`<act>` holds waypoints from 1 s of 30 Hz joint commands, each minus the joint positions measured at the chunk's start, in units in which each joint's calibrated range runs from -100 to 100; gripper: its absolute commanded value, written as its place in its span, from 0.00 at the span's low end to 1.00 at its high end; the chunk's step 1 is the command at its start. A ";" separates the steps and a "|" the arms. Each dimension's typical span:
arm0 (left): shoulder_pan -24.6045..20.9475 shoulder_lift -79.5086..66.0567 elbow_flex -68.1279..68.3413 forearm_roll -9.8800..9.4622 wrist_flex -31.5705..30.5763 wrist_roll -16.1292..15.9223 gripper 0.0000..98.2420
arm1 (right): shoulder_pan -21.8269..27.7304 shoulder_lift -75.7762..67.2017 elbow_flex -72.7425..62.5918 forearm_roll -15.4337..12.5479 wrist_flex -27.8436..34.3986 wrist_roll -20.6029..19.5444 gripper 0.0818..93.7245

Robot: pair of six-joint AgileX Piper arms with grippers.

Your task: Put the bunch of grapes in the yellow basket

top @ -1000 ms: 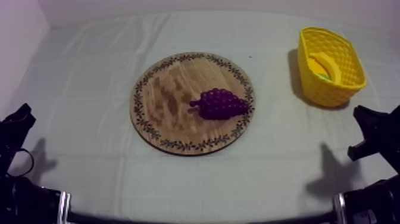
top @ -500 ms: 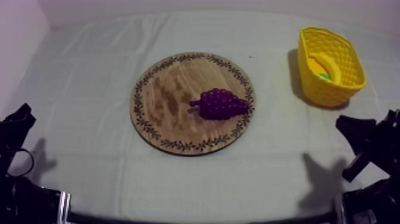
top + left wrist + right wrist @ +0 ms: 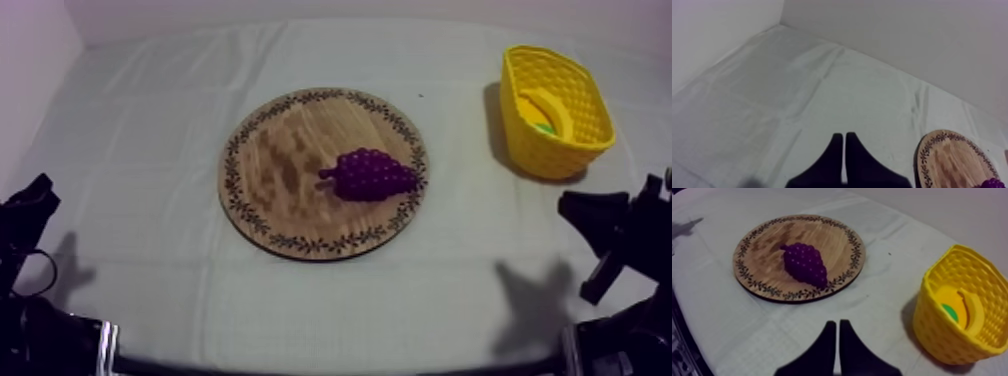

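Grapes (image 3: 372,175) unmoved on board (image 3: 270,160); R tool (image 3: 837,330), closed empty, has crept inward; L tool (image 3: 844,140) closed too.

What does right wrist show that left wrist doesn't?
Right wrist, not left wrist: the yellow basket with a banana and something green inside, and the right gripper, jaws shut on nothing.
Left wrist, not right wrist: the left gripper, jaws shut on nothing.
Both: the wooden board with the bunch of grapes lying on it, and the cloth. Right wrist has board and grapes whole; left wrist catches part of the board and a sliver of grapes.
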 commanded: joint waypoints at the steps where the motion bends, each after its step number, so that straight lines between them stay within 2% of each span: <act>1: -0.01 0.03 0.04 0.01 0.03 0.01 0.00 | -0.45 6.21 -5.30 0.80 -0.12 -1.39 0.01; 5: -0.01 0.03 0.04 0.01 0.03 0.01 0.00 | -3.03 14.53 -15.88 2.87 3.68 -3.18 0.01; 12: -0.01 0.03 0.04 0.01 0.03 0.01 0.00 | -8.82 30.50 -37.00 8.21 17.12 -6.12 0.00; 19: -0.01 0.03 0.04 0.01 0.03 0.01 0.00 | -14.64 44.95 -50.37 14.23 27.75 -4.24 0.00; 23: -0.01 0.03 0.04 0.01 0.03 0.01 0.00 | -14.28 52.98 -54.95 13.66 30.40 0.02 0.00; 30: -0.01 0.03 0.04 0.01 0.03 0.01 0.00 | -9.13 65.65 -65.07 7.96 34.59 9.97 0.00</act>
